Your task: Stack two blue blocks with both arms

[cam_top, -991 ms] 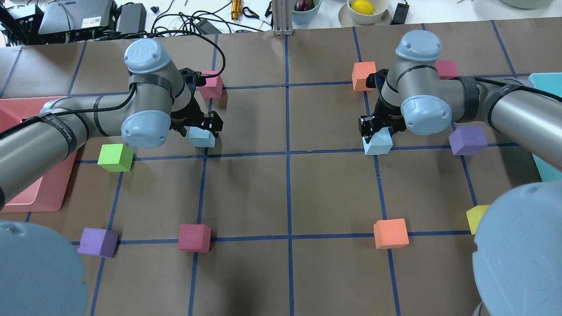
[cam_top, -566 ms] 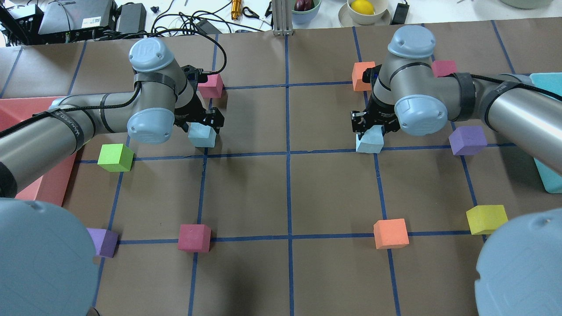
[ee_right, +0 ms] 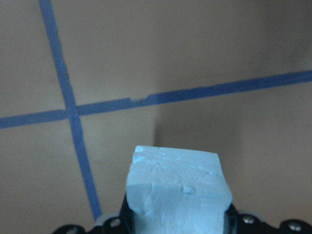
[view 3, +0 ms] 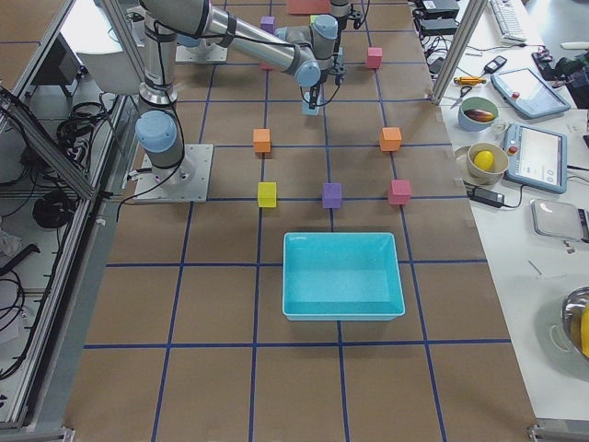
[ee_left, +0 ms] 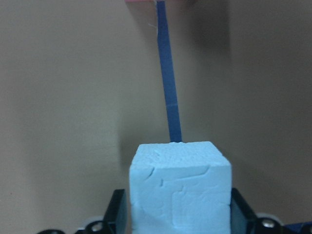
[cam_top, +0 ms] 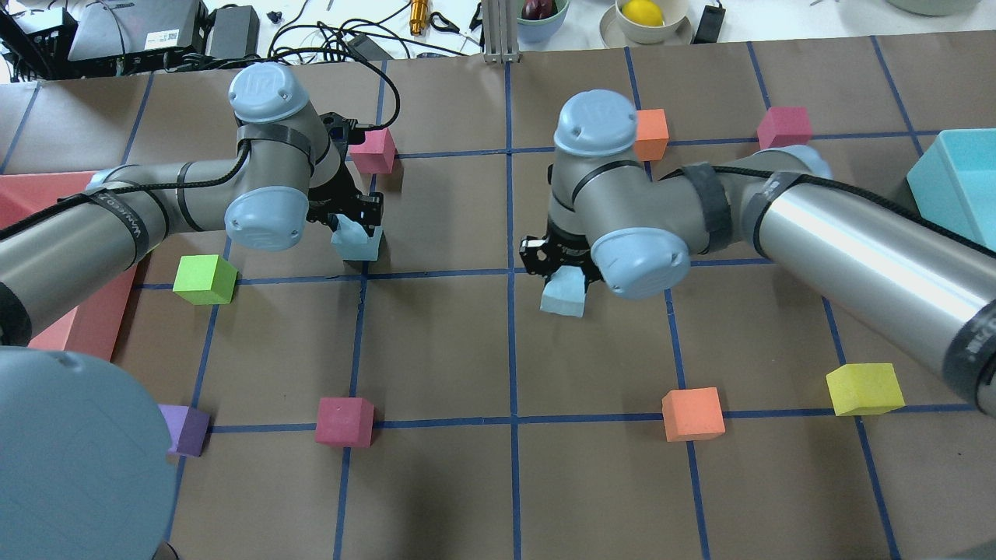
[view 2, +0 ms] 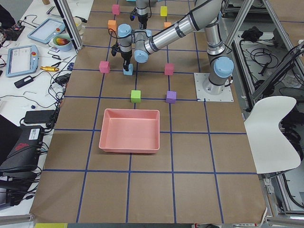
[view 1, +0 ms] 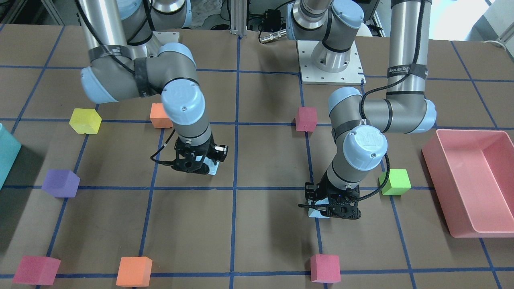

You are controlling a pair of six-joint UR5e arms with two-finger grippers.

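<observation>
Near the table's centre, at about four o'clock in the overhead view, the right gripper (cam_top: 557, 263) pinches a tilted blue block (cam_top: 563, 297), seemingly raised so it can travel to its partner. At nine o'clock, the left gripper (cam_top: 352, 220) is closing around the other blue block (cam_top: 356, 246), probably to steady it as the stack's base.

Left arm (cam_top: 117, 225): elbow bent, wrist pointing down.
Left gripper (cam_top: 358, 225): closing around one blue block (cam_top: 356, 246).
Right arm (cam_top: 856, 241): stretched toward the table's middle.
Right gripper (cam_top: 562, 268): pointing down, clamped on other blue block (cam_top: 563, 297), held tilted.
</observation>
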